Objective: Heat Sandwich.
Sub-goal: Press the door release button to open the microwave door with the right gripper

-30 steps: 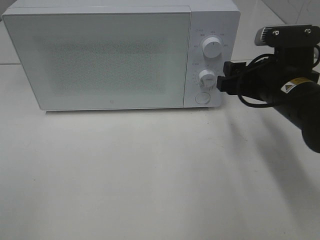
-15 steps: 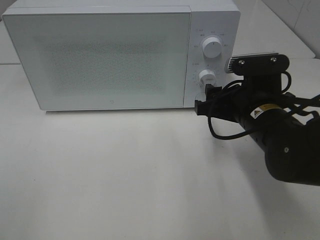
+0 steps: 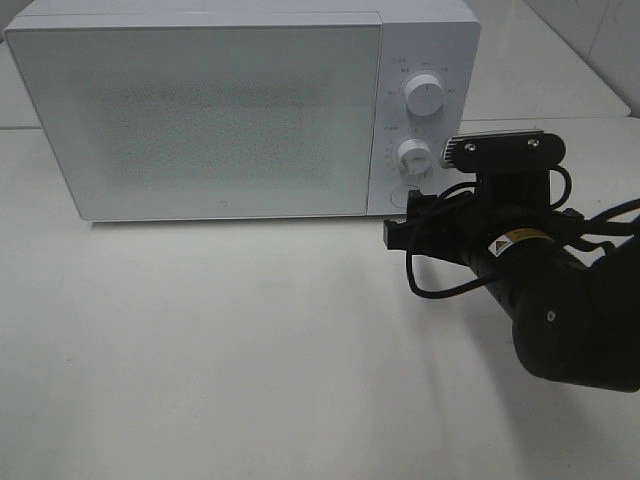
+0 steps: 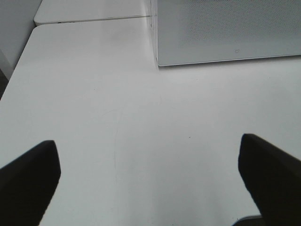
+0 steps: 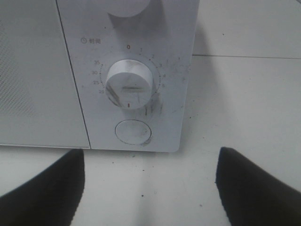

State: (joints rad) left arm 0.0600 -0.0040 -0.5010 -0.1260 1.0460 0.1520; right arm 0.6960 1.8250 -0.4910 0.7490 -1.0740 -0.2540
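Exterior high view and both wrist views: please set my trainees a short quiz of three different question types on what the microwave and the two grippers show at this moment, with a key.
1. True or false: the microwave door is shut.
2. Which is nearest the right gripper?
A. the door's left edge
B. the round button under the lower knob
C. the microwave's top
3. Short answer: is the left gripper holding anything?

Key
1. True.
2. B.
3. No; its jaws stand open over bare table.
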